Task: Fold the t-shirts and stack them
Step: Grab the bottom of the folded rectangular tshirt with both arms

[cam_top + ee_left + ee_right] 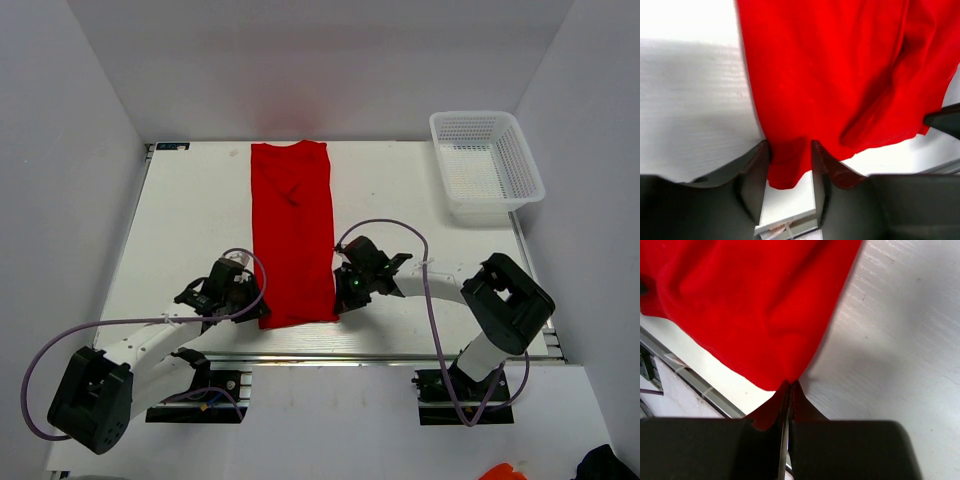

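One red t-shirt [291, 230], right gripper [791, 386] pinching corner

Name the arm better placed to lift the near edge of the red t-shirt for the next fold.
Right, most likely. The right end effector is pinched shut on the near right corner of the t-shirt. The left end effector only straddles the near left corner, jaws apart, so it must close first.
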Robot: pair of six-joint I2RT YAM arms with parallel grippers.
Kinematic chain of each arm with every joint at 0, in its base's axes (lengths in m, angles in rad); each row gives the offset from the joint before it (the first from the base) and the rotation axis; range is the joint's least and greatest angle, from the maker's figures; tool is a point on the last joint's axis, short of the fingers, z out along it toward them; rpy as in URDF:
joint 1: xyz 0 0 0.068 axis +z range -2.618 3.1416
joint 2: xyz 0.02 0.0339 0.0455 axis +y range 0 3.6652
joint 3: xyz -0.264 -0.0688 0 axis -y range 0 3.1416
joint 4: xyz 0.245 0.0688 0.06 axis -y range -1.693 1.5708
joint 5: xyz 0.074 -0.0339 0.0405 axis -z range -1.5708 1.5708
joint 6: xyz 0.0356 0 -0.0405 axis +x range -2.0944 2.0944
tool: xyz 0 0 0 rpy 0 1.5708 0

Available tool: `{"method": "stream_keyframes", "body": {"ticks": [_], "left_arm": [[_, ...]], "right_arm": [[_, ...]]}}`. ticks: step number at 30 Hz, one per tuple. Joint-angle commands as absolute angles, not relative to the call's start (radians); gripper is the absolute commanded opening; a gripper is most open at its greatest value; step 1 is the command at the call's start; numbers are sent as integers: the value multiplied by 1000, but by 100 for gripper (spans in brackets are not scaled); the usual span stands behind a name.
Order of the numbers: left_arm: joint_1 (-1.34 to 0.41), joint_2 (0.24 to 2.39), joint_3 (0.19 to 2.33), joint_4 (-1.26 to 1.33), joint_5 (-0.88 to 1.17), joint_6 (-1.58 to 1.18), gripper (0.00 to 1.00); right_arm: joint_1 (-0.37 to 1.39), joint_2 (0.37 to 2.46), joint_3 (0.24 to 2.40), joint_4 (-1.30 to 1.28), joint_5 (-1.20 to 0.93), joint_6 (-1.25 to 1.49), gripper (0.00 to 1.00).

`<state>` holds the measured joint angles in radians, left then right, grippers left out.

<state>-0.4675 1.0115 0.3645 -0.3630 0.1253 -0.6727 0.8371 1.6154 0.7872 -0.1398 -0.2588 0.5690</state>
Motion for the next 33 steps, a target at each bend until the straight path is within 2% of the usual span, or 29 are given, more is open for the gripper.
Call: {"method": "stream_keyframes", "body": {"ticks": [1, 3, 5, 9, 10, 13, 15, 16, 17, 20, 21, 23, 26, 27, 30, 33], "left_arm": [[-480, 1031, 302, -520, 141, -664, 44], [-489, 1031, 302, -520, 141, -664, 37], [-498, 1043, 302, -531, 159, -673, 35], [-508, 1043, 311, -578, 172, -698, 53], [-517, 1034, 321, -593, 172, -698, 69], [-526, 1034, 333, -629, 158, -724, 75], [-526, 1043, 351, -650, 146, -745, 75], [-537, 1043, 351, -663, 146, -746, 73], [-537, 1052, 351, -663, 146, -756, 65], [-557, 1081, 373, -684, 135, -756, 58], [-557, 1081, 373, -693, 126, -756, 48], [-568, 1095, 393, -693, 114, -765, 40], [-577, 1095, 420, -693, 58, -765, 34], [-577, 1104, 435, -710, 37, -775, 25], [-577, 1104, 483, -733, -24, -775, 23], [-577, 1114, 492, -744, -58, -775, 40]], "right_arm": [[838, 1566, 779, -158, -252, 560, 0], [833, 1559, 779, -158, -252, 560, 0], [836, 1554, 781, -169, -244, 560, 0], [836, 1555, 788, -172, -248, 557, 0], [835, 1557, 790, -173, -249, 558, 0], [836, 1555, 790, -175, -252, 555, 0], [836, 1554, 790, -173, -256, 554, 0], [836, 1551, 790, -176, -256, 554, 0], [836, 1551, 793, -178, -258, 554, 0], [836, 1545, 792, -186, -255, 545, 0], [835, 1545, 793, -184, -255, 545, 0], [836, 1542, 793, -186, -255, 542, 0], [834, 1542, 787, -176, -256, 540, 0], [836, 1543, 787, -173, -256, 541, 0], [836, 1540, 785, -170, -265, 531, 0], [835, 1543, 792, -161, -271, 520, 0]]}}
